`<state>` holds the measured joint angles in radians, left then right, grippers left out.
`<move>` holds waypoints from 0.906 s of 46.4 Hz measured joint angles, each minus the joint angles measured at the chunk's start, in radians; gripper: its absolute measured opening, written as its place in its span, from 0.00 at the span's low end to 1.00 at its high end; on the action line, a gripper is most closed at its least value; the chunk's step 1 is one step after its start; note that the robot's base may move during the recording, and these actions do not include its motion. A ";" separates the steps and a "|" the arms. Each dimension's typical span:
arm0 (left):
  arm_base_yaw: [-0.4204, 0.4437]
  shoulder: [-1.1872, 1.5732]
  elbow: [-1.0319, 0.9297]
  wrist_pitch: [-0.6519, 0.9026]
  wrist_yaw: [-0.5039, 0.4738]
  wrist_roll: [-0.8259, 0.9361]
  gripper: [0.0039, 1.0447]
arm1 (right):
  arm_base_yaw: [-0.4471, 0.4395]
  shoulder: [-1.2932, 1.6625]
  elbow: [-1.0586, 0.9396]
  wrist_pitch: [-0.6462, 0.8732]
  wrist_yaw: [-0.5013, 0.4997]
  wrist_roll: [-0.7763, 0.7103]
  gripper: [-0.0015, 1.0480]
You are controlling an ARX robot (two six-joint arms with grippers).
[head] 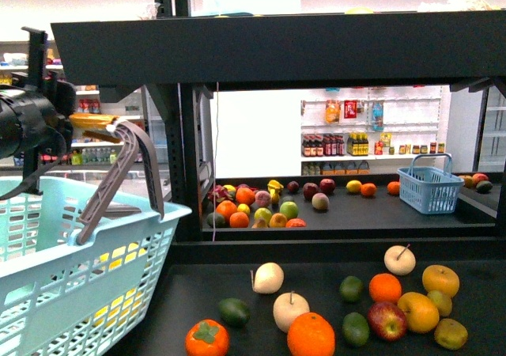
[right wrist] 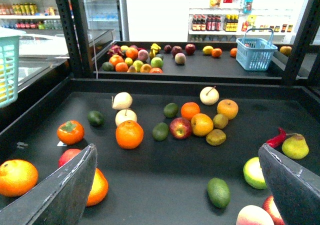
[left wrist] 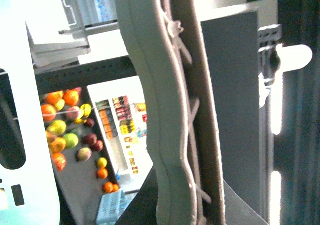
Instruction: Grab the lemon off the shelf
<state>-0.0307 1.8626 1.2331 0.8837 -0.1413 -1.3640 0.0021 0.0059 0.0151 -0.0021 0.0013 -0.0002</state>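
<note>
Front view: the left gripper (head: 47,126) is sitting at the raised handle (head: 126,174) of the pale green basket (head: 71,269), its closure impossible to tell, while the likeliest lemon (head: 451,334) is lying near the middle of the shelf (head: 277,47), right of centre. Left wrist view: that handle (left wrist: 165,125) is filling the middle of the frame, jaws unseen. Right wrist view: the right gripper (right wrist: 180,195) is hanging wide open and empty over the tray, the lemon (right wrist: 216,137) lying mid-tray beside a red apple (right wrist: 180,128).

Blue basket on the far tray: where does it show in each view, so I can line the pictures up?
Front view: blue basket on the far tray, right of centre.
Left wrist view: basket partly cut off, past two oranges.
Right wrist view: basket on the far tray, beyond the near fruit.
Shared landmark: wall bottle shelves behind it.
</note>
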 joint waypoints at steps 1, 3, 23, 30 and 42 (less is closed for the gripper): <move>0.009 0.005 0.000 0.017 -0.006 -0.009 0.07 | 0.000 0.000 0.000 0.000 0.000 0.000 0.93; 0.027 0.011 0.000 0.045 -0.012 -0.021 0.07 | 0.000 0.000 0.000 0.000 0.000 0.000 0.93; 0.202 0.161 -0.035 0.309 -0.038 -0.117 0.07 | 0.000 0.000 0.000 0.000 0.000 0.000 0.93; 0.222 0.233 -0.059 0.384 -0.006 -0.172 0.07 | 0.000 0.000 0.000 0.000 0.000 0.000 0.93; 0.247 0.245 -0.076 0.426 0.054 -0.187 0.07 | 0.000 0.000 0.000 0.000 0.000 0.000 0.93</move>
<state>0.2165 2.1078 1.1572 1.3102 -0.0875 -1.5513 0.0021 0.0055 0.0151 -0.0021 0.0017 -0.0002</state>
